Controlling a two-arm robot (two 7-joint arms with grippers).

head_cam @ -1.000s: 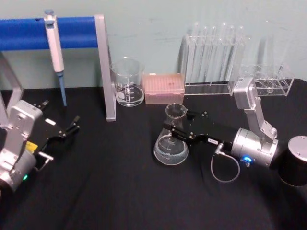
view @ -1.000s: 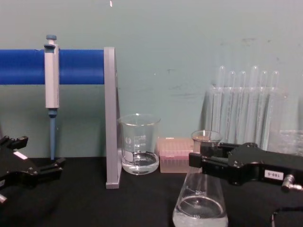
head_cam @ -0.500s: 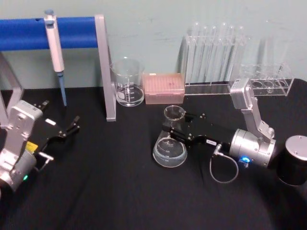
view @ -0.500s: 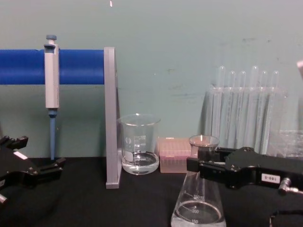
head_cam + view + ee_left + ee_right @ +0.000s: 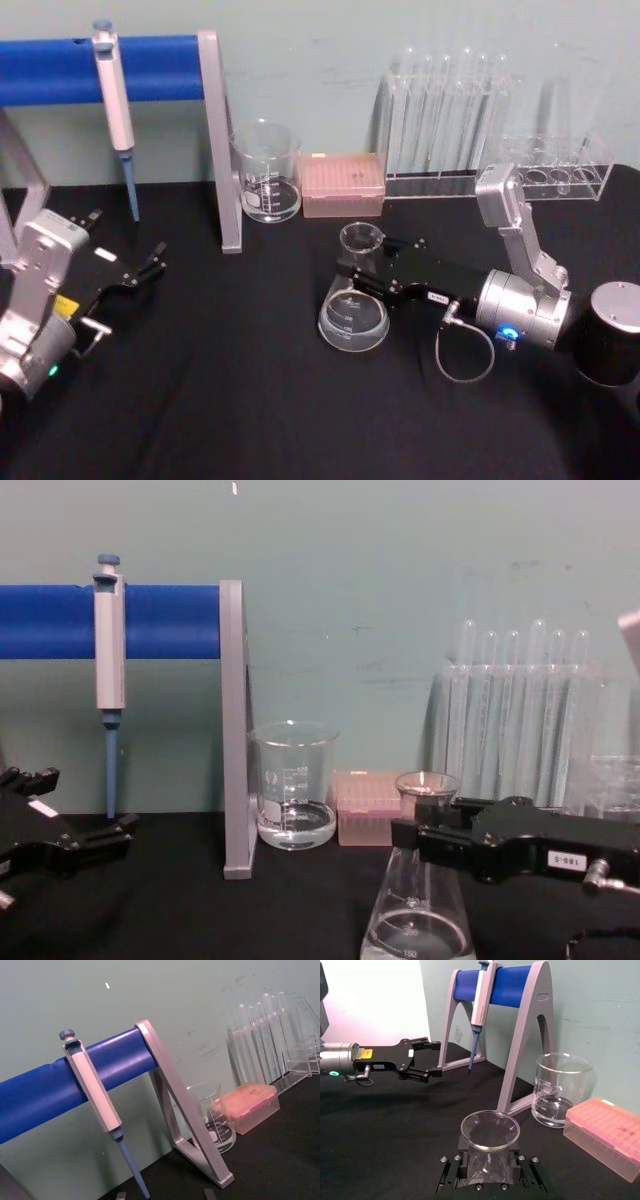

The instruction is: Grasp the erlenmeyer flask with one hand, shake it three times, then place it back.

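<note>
Two grippers in frame: which one has the glass?

Your right gripper (image 5: 352,272). Its two black fingers are closed on the neck of the erlenmeyer flask (image 5: 354,310), just under the flared lip.

Where does the flask stand?

In front of the beaker (image 5: 266,172) and off to its right, nearer to you than the pink tip box (image 5: 341,183) that sits just beside the beaker. The flask is upright, with a little clear liquid in its wide base. You cannot tell whether that base rests on the black cloth (image 5: 250,400) or hangs just over it.

And the other arm?

Your left gripper (image 5: 140,268) lies well to the left of the beaker, beyond the grey leg of the pipette stand (image 5: 218,140). Its fingers are parted and hold nothing.

What else frames the beaker?

A pipette (image 5: 112,95) hangs from the stand's blue bar on the beaker's left. A clear test-tube rack (image 5: 445,120) stands to the beaker's right, past the tip box.
</note>
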